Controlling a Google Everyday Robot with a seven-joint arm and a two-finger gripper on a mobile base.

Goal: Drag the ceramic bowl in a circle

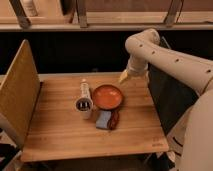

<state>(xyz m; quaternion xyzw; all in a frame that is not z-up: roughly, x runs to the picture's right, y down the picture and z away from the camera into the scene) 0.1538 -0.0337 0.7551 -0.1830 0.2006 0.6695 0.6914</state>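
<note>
Hovering near the far right rim of the ceramic bowl (107, 96), the tool (123, 76) points down toward the worktop (55, 132); it is spread open. Round, shallow and glossy orange-red with a darker rim, the bowl sits near the worktop's middle. A white cylinder (85, 100) lies just left of it. A blue sponge (103, 120) and a dark reddish item (115, 120) lie just in front.

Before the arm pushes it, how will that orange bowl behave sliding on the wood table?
The ceramic bowl looks wide and shallow, so it should slide, not tip. Its glossy surface may let the gripper, poised just beyond its far rim, slip. The white cylinder beside it would likely get bumped.
</note>
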